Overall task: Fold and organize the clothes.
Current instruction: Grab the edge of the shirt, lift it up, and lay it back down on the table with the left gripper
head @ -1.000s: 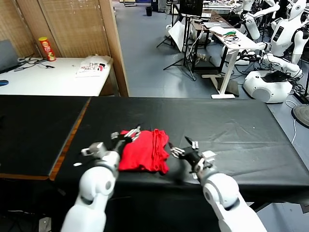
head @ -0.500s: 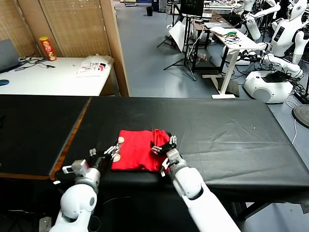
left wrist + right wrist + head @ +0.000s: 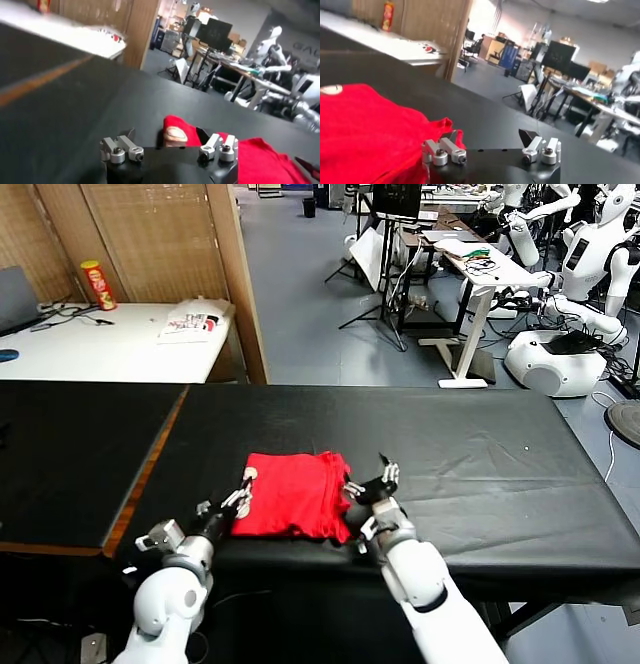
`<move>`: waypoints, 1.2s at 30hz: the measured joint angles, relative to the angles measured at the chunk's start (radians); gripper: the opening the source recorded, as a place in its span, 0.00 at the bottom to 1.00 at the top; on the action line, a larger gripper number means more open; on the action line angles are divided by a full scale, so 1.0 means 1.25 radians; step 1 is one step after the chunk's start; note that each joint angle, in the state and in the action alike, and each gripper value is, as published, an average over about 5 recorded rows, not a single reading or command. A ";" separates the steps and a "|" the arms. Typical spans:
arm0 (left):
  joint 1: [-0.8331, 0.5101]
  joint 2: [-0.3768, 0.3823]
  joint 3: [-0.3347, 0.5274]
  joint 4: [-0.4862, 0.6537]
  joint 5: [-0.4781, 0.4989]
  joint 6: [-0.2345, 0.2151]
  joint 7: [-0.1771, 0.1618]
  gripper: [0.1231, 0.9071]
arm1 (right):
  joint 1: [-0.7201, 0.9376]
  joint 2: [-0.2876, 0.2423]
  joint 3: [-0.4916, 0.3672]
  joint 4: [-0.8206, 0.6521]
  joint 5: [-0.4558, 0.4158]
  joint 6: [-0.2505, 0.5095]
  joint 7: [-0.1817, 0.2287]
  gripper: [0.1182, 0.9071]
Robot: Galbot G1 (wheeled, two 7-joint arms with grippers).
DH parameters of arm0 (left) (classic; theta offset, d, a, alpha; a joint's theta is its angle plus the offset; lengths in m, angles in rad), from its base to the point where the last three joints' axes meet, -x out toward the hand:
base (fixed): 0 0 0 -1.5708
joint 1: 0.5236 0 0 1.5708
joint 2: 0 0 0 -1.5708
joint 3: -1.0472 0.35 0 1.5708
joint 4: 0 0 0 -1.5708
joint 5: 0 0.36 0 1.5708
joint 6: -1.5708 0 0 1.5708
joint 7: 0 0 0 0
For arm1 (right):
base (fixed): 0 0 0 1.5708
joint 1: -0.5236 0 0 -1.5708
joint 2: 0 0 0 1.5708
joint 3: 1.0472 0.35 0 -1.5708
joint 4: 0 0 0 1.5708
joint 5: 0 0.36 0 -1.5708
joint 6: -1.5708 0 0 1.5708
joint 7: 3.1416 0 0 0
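**Red T-shirt lies folded between two open grippers**

The head view takes in the whole scene: the red T-shirt [image 3: 292, 495] lies folded in a rough rectangle near the front edge of the black table [image 3: 480, 454], with the left gripper [image 3: 243, 489] at its left edge and the right gripper [image 3: 374, 481] at its bunched right edge. Both sets of jaws stand spread wide, and neither holds any cloth.

The left wrist view adds something the head view barely shows: a pale round patch on the shirt's corner, lying just ahead of the gripper's spread jaws. The right wrist view shows the shirt's wrinkled, raised fold close against one finger [image 3: 443, 148], while the other finger sits over bare black table. It also shows a pale patch at the shirt's far edge.
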 joint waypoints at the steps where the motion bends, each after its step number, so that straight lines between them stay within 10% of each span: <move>1: -0.001 -0.003 -0.001 0.004 -0.019 0.001 0.000 0.86 | -0.008 -0.004 0.006 0.011 0.007 0.002 -0.003 0.86; 10: -0.002 -0.018 -0.008 0.022 -0.088 0.013 -0.006 0.83 | -0.042 -0.018 0.030 0.062 0.023 0.005 -0.012 0.86; 24: -0.014 -0.021 -0.001 0.030 -0.090 0.026 -0.004 0.05 | -0.067 -0.016 0.050 0.090 0.022 0.000 -0.012 0.86; 36: -0.046 0.081 -0.021 -0.005 0.173 0.014 0.022 0.04 | -0.108 -0.018 0.103 0.112 0.007 -0.002 -0.005 0.86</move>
